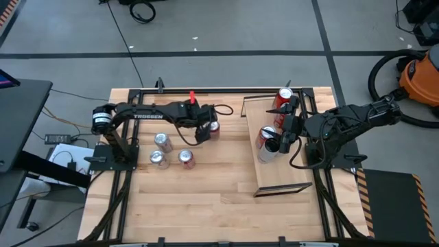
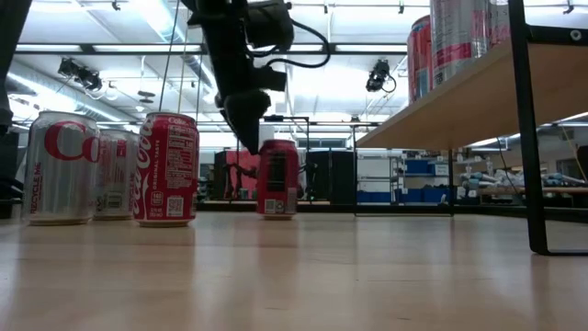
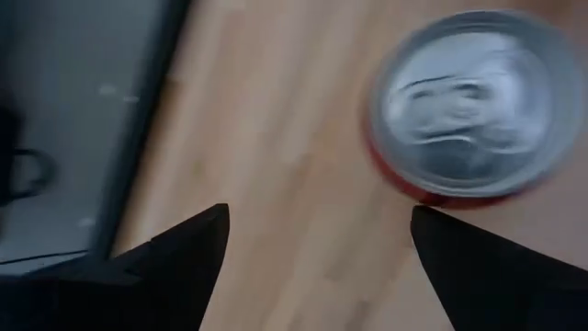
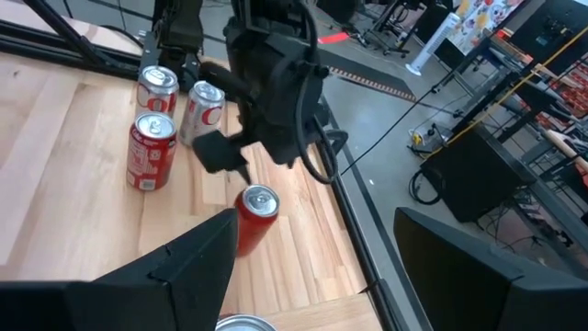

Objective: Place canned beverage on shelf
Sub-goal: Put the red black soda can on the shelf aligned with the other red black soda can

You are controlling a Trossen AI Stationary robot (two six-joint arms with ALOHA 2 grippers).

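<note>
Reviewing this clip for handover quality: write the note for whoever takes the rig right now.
Left gripper: open, above the lone red can by the table's far rail, not gripping.
Right gripper: open, empty, over the shelf.
Done: four cans on shelf, two toward the far end, two mid-board.
Left: the lone can, then the three grouped cans on the table.

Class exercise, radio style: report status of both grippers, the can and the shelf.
Left gripper open, above red can on the tabletop. Right gripper open over shelf; four cans already on it. Three more cans stand apart, not in the way.
</note>
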